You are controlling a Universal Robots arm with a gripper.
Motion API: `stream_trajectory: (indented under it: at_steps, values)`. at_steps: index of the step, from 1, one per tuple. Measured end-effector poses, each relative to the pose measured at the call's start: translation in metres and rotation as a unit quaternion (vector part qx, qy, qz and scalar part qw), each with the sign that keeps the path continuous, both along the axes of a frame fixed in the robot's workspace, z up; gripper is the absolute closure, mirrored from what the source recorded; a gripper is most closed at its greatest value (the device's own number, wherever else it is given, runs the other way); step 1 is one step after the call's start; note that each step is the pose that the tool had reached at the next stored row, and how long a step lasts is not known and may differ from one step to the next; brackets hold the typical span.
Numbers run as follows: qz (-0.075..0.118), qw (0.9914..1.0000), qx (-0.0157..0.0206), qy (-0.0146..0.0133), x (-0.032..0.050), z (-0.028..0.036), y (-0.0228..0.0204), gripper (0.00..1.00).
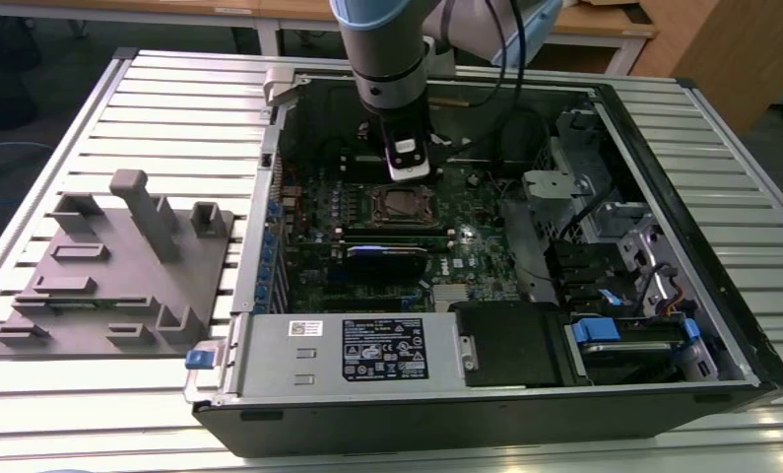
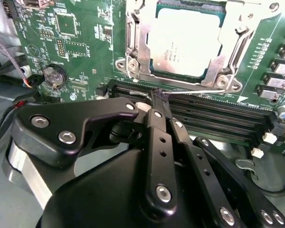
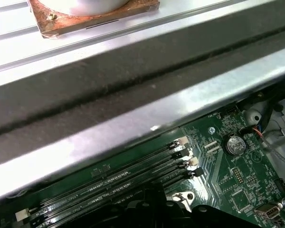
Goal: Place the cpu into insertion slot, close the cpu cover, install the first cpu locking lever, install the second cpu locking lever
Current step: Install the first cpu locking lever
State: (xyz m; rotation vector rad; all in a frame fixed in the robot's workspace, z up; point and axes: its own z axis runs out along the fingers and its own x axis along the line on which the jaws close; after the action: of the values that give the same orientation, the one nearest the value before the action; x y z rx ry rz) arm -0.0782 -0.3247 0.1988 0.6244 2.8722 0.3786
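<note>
The arm is reaching down into an open computer case lying on a slatted metal surface. The gripper is hovering just beside the insertion slot, over the black memory slots bordering it. Its fingers are pressing together at the tips, closing on a thin wire lever that is running along the slot's near edge.

The cpu is sitting in the slot, its pale metal top facing up. The cpu cover is lying down around it, framing the chip on all visible sides. Print on the chip is showing but cannot be read.

A coin battery is sitting on the green motherboard near the slot. In the exterior view, a labelled power supply is occupying the case's near side, and a grey fixture is resting on the surface to the exterior view's left.
</note>
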Motion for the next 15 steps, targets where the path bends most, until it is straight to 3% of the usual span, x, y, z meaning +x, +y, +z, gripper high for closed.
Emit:
stream_trajectory:
  at_steps: [4, 5, 8, 9, 15]
  values:
    - [0.0, 0.99999, 0.0, -0.0045, -0.0031, -0.0003, 0.0014, 0.89]
    - [0.0, 0.99997, 0.0, -0.0072, -0.0035, -0.0005, 0.0014, 0.89]
    - [0.0, 0.99981, 0.0001, -0.0196, -0.0047, -0.0015, 0.0015, 0.89]
    - [0.0, 0.99976, 0.0001, -0.0221, -0.0051, -0.0017, 0.0014, 0.89]
    - [0.0, 0.99974, 0.0001, -0.023, -0.0057, -0.0018, 0.0014, 0.89]
